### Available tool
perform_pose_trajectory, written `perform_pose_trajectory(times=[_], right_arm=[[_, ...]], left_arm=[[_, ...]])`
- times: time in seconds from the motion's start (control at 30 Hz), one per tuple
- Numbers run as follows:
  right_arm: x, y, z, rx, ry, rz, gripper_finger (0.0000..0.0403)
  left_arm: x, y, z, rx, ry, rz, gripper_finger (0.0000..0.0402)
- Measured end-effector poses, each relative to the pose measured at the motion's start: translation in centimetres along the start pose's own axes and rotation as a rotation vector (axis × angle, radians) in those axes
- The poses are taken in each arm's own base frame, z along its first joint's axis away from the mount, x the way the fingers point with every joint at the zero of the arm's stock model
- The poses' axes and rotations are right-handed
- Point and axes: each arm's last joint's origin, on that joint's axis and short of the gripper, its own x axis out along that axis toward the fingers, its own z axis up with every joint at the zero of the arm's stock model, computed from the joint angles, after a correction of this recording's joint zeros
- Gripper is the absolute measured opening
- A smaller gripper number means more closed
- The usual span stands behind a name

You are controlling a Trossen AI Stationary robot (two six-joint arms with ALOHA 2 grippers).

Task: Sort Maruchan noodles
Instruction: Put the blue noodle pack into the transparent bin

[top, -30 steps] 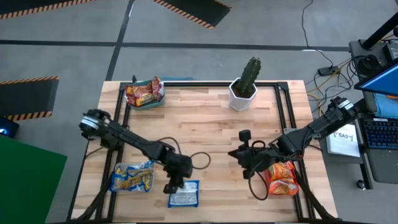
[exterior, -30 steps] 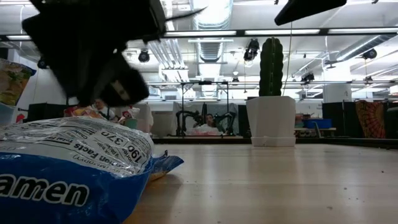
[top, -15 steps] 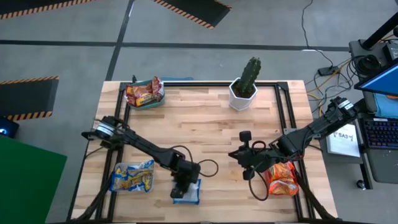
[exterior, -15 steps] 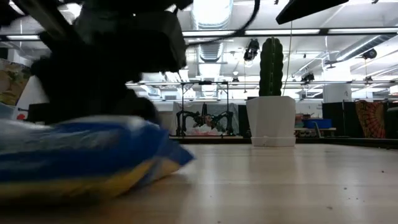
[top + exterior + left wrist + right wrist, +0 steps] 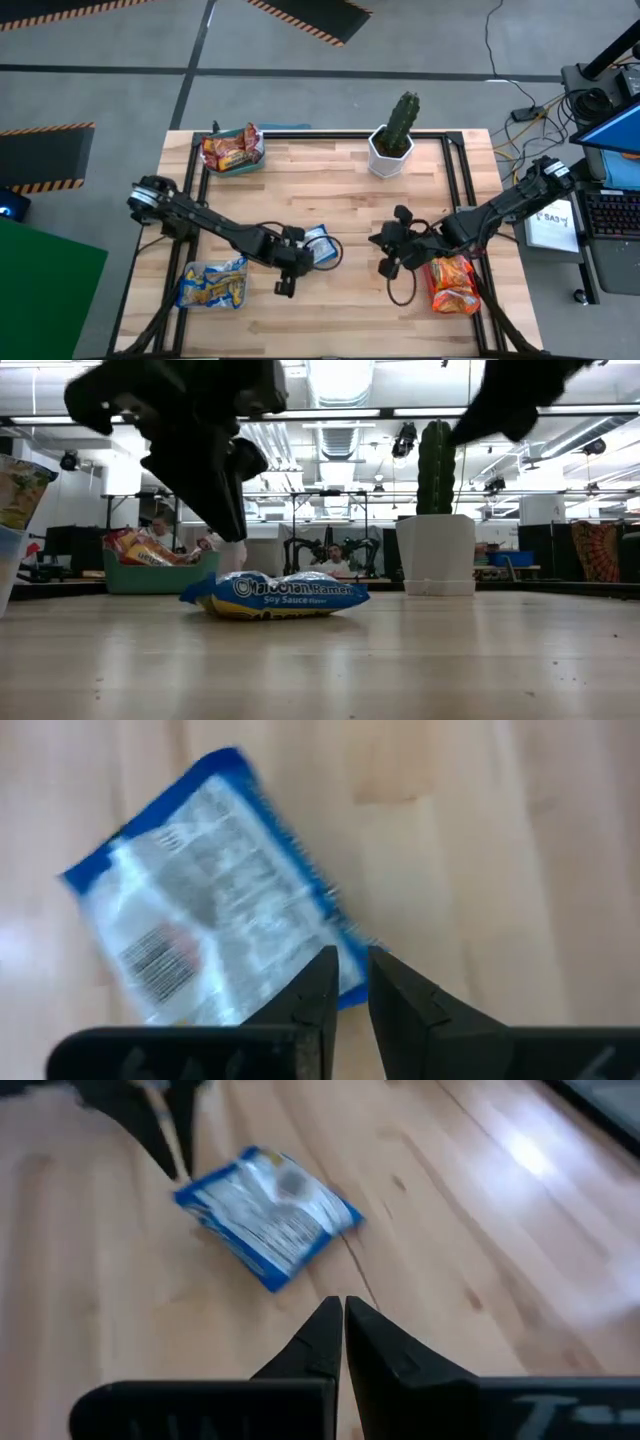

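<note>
Wooden tabletop (image 5: 350,200), pale planks in a black frame, was recorded under both arms, with a workshop room seen beyond it in the low view. Left gripper (image 5: 297,258) was found near the table's middle with its fingers (image 5: 322,988) drawn nearly together and nothing caught between them; a narrow gap was visible in the left wrist view. Directly beside it, one blue-and-silver noodle packet (image 5: 319,243) was logged lying flat on the wood, loose, its printed back turned up (image 5: 215,910). Right gripper (image 5: 385,262) was noted to the packet's right, apart from it, fingers (image 5: 322,1335) pressed fully together and empty. Remaining Maruchan stock was listed as follows: blue-yellow packets (image 5: 212,284) in a tray at the front left, orange packets (image 5: 452,282) at the front right beside the right arm, red packets (image 5: 231,150) in a green tray at the far left corner. A cactus in a white pot (image 5: 394,138) was entered at the far edge.
</note>
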Motion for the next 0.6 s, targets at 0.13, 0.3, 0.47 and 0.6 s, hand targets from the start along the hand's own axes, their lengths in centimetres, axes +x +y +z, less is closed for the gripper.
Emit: perform_pose_trajectory(times=[0.13, 0.3, 0.47, 0.6], right_arm=[[1.7, -1.7, -1.1, 0.127, 0.013, -0.060, 0.0009], [3.6, -3.7, -1.9, 0.330, -0.042, -0.076, 0.0009], [4.5, -4.8, -1.8, 0.465, -0.096, -0.058, 0.0017], [4.7, -5.2, -1.7, 0.483, -0.091, -0.053, 0.0043]], left_arm=[[0.8, 0.5, -1.5, 0.013, 0.041, 0.072, 0.0038], [1.7, 1.0, -2.8, 0.012, 0.063, 0.135, 0.0038], [1.8, 1.0, -2.8, 0.035, 0.057, 0.135, 0.0038], [2.1, 1.2, -3.0, 0.068, 0.045, 0.135, 0.0038]])
